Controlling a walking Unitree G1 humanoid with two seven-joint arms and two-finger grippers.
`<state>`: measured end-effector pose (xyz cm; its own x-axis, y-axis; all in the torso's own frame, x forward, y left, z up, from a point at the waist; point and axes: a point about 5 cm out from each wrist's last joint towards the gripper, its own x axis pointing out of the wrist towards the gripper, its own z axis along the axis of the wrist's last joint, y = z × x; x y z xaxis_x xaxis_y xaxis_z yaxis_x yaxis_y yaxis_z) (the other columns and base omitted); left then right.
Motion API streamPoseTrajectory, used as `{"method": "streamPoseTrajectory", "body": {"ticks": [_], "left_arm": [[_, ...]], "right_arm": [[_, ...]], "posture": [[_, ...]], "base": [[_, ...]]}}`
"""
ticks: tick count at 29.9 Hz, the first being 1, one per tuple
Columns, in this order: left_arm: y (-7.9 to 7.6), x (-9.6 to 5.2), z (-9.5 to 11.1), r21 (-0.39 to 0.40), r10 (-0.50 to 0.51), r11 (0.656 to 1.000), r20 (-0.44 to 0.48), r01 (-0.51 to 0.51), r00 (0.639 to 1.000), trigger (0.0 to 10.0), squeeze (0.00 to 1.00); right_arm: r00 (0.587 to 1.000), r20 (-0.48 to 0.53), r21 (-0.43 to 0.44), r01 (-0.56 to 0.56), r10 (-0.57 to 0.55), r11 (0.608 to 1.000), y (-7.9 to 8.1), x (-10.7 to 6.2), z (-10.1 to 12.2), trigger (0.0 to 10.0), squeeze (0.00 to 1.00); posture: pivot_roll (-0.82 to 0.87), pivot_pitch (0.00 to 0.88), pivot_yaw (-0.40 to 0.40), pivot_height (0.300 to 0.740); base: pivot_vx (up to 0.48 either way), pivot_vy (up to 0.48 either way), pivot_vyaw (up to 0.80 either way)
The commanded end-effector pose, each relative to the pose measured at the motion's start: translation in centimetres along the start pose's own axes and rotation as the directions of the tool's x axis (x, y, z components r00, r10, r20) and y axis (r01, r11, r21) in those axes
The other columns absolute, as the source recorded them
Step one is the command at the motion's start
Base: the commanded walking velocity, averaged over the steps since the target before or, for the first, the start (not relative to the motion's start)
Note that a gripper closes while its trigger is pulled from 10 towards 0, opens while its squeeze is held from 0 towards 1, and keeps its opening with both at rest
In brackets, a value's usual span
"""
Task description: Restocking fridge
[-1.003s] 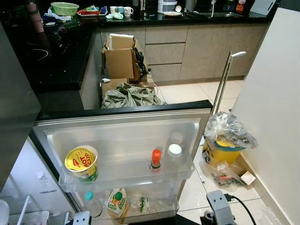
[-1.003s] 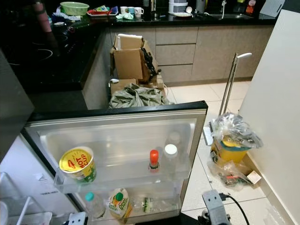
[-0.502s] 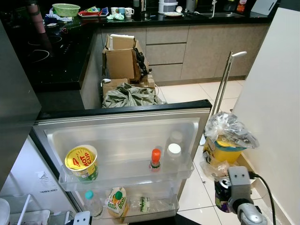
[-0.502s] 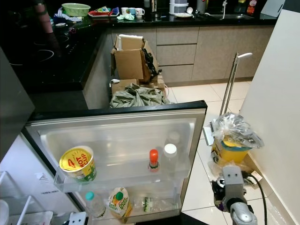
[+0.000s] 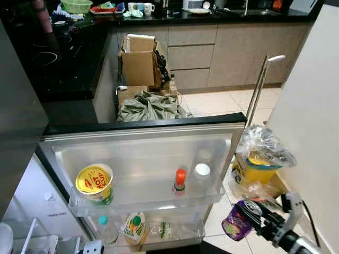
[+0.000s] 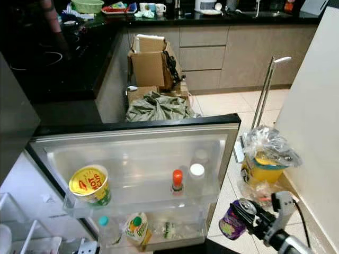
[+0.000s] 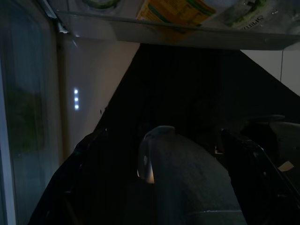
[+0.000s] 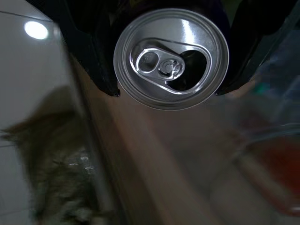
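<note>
my right claw [image 6: 249, 218] clamped on purple can [image 6: 231, 221], tilted, just right of fridge door [image 6: 132, 153] | risk: open tab hole spills, or can clips door edge | left claw: cannot tell

**A home kitchen, fridge door open**

We stand in a household kitchen: a black countertop [image 5: 175, 18] carries mugs [image 5: 139, 8] and a green basket [image 5: 77, 6], with beige drawer fronts [image 5: 193, 55] below. Pale floor tiles [image 5: 217, 103], cardboard boxes [image 5: 139, 62] and an open fridge door [image 5: 143, 159] stocked with a noodle cup [image 5: 95, 183] and bottles [image 5: 180, 181] complete the scene.
</note>
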<state>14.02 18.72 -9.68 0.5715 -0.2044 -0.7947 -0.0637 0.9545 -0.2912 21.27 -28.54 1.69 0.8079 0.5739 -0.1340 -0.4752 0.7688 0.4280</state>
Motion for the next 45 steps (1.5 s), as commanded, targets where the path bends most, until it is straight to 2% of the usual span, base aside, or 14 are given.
{"method": "streamPoseTrajectory", "body": {"ticks": [1, 2, 5, 8, 11, 12, 13, 18, 22, 26, 32, 39, 40, 45], "left_arm": [[0.1, -0.1, -0.1, 0.009, -0.002, 1.000, 0.001, 0.001, 1.000, 10.0, 0.00], [0.1, -0.1, -0.1, 0.009, -0.002, 1.000, 0.001, 0.001, 1.000, 10.0, 0.00], [0.2, -0.1, 0.6, 0.025, -0.025, 0.999, 0.030, 0.024, 0.999, 10.0, 0.00], [0.2, -0.1, 1.1, 0.044, -0.050, 0.998, 0.052, 0.047, 0.997, 10.0, 0.00], [0.2, -0.1, 1.7, 0.071, -0.078, 0.995, 0.079, 0.073, 0.994, 10.0, 0.00], [0.2, -0.2, 2.6, 0.094, -0.115, 0.990, 0.123, 0.104, 0.986, 10.0, 0.00], [0.4, -0.5, 4.1, 0.128, -0.190, 0.978, 0.203, 0.167, 0.961, 10.0, 0.00], [1.0, -1.3, 5.6, 0.178, -0.292, 0.951, 0.264, 0.251, 0.919, 10.0, 0.00], [2.0, -2.1, 6.1, 0.238, -0.344, 0.928, 0.254, 0.286, 0.904, 10.0, 0.00], [2.1, -2.4, 6.1, 0.277, -0.396, 0.903, 0.239, 0.329, 0.886, 10.0, 0.00], [0.9, -2.3, 6.3, 0.326, -0.487, 0.855, 0.241, 0.403, 0.839, 10.0, 0.00], [0.3, -2.4, 6.6, 0.355, -0.551, 0.816, 0.243, 0.456, 0.798, 10.0, 0.00], [0.0, -2.5, 6.7, 0.366, -0.574, 0.800, 0.240, 0.475, 0.783, 10.0, 0.00], [-1.6, -3.0, 7.3, 0.454, -0.738, 0.648, 0.175, 0.612, 0.652, 10.0, 0.00]], "right_arm": [[0.995, -0.023, 0.022, -0.092, 0.092, 0.996, 0.4, -0.3, 0.1, 10.0, 0.00], [0.995, -0.023, 0.022, -0.092, 0.092, 0.996, 0.4, -0.3, 0.1, 10.0, 0.00], [0.951, -0.085, 0.041, -0.295, 0.297, 0.955, 1.8, -0.9, 0.9, 10.0, 0.00], [0.926, -0.113, 0.033, -0.359, 0.360, 0.933, 2.4, -0.5, 1.4, 10.0, 0.00], [0.911, -0.130, 0.014, -0.394, 0.392, 0.919, 2.8, 0.0, 1.9, 10.0, 0.00], [0.903, -0.146, -0.011, -0.409, 0.403, 0.912, 3.0, 0.4, 2.3, 10.0, 0.00], [0.892, -0.178, -0.045, -0.428, 0.415, 0.902, 3.2, 0.9, 2.8, 10.0, 0.00], [0.888, -0.221, -0.101, -0.433, 0.404, 0.896, 3.3, 1.5, 3.5, 10.0, 0.00], [0.905, -0.227, -0.208, -0.406, 0.359, 0.890, 3.5, 2.6, 4.8, 10.0, 0.00], [0.955, -0.177, -0.371, -0.288, 0.237, 0.883, 3.0, 4.2, 6.6, 10.0, 0.00], [0.987, -0.105, -0.472, -0.159, 0.124, 0.867, 2.2, 5.1, 7.9, 10.0, 0.00], [0.996, -0.069, -0.519, -0.078, 0.049, 0.851, 1.6, 5.2, 8.6, 10.0, 0.00], [0.997, -0.062, -0.525, -0.062, 0.034, 0.849, 1.4, 5.2, 8.7, 10.0, 0.00], [0.998, -0.053, -0.515, -0.067, 0.046, 0.855, 1.4, 5.2, 8.7, 10.0, 0.00]], "posture": [[-0.07, 0.015, 0.011, 0.740], [-0.07, 0.015, 0.011, 0.740], [-0.07, 0.014, 0.013, 0.740], [-0.07, 0.014, 0.013, 0.740], [-0.07, 0.014, 0.013, 0.740], [-0.07, 0.013, 0.014, 0.740], [-0.07, 0.013, 0.014, 0.740], [-0.06, 0.020, 0.013, 0.740], [-0.05, 0.022, 0.012, 0.740], [-0.05, 0.025, 0.013, 0.740], [-0.05, 0.024, 0.009, 0.740], [-0.05, 0.024, 0.009, 0.740], [-0.05, 0.025, 0.005, 0.740], [-0.05, 0.026, 0.006, 0.740]], "base": [[0.000, 0.000, 0.00], [0.000, 0.000, 0.00], [0.000, 0.000, 0.00], [0.000, 0.000, 0.00], [0.000, 0.000, 0.00], [0.000, 0.000, 0.00], [0.000, 0.000, 0.00], [0.000, 0.000, 0.00], [0.000, 0.000, 0.00], [0.000, 0.000, 0.00], [0.000, 0.000, 0.00], [0.000, 0.000, 0.00], [0.000, 0.000, 0.00], [0.000, 0.000, 0.00]]}}
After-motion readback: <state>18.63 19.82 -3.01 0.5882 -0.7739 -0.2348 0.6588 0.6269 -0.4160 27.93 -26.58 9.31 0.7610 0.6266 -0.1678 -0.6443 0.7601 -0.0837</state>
